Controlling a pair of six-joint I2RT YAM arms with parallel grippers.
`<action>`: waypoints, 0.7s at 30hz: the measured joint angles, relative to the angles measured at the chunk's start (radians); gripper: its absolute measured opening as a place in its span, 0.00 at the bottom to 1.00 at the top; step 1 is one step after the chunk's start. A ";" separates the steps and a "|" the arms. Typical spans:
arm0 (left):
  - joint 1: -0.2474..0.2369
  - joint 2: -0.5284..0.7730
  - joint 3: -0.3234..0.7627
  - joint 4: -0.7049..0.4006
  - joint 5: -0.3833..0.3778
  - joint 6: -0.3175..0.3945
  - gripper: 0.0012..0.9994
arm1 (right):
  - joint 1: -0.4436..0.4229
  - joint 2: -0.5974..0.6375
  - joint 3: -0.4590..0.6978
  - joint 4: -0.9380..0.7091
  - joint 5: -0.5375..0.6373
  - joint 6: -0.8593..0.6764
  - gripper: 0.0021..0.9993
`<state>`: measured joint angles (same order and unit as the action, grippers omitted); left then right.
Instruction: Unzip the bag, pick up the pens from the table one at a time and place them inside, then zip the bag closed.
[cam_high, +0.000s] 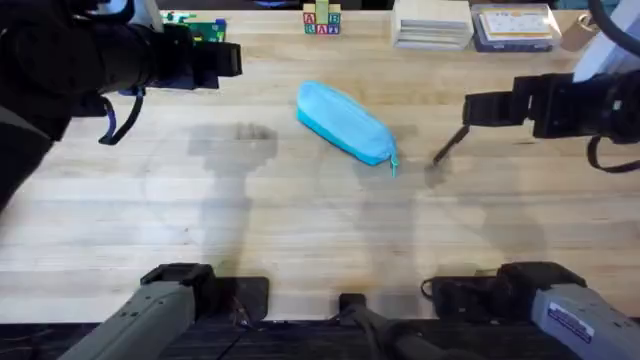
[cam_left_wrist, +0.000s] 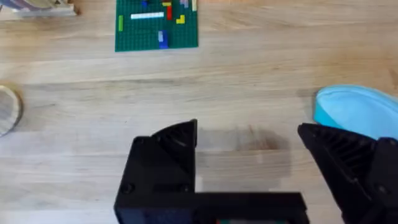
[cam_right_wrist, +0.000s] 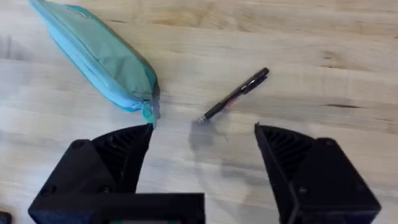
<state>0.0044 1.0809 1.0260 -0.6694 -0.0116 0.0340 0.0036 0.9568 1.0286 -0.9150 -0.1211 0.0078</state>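
The sky-blue bag (cam_high: 343, 123) lies diagonally at the table's (cam_high: 300, 230) centre, zipped shut, its teal pull (cam_high: 393, 163) at the near right end. In the right wrist view the bag (cam_right_wrist: 99, 56) lies beside a black pen (cam_right_wrist: 236, 94) on the wood. The same pen (cam_high: 449, 146) rests just right of the bag. My right gripper (cam_right_wrist: 202, 146) is open above the pen, holding nothing. Raised over the table's left side, my left gripper (cam_left_wrist: 249, 140) is also open and empty, with an end of the bag (cam_left_wrist: 354, 112) beside one finger.
A green brick plate (cam_high: 205, 28) (cam_left_wrist: 157, 23) sits at the back left. Lettered toy blocks (cam_high: 322, 20), a white box (cam_high: 432, 22) and a clear lidded box (cam_high: 514, 26) line the back edge. A round wooden item (cam_left_wrist: 9, 109) lies farther off.
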 joint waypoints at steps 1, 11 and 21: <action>0.000 0.000 0.000 0.003 0.014 0.013 0.99 | 0.000 0.000 0.000 0.000 0.000 0.000 1.00; 0.000 0.000 0.000 -0.005 0.184 0.240 0.99 | 0.000 0.000 0.000 0.000 0.000 0.000 1.00; 0.000 0.104 0.164 -0.118 0.296 0.386 0.99 | 0.000 0.000 0.000 0.000 0.000 0.000 1.00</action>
<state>0.0044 1.1846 1.1898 -0.7872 0.2848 0.4195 0.0036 0.9569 1.0286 -0.9150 -0.1211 0.0078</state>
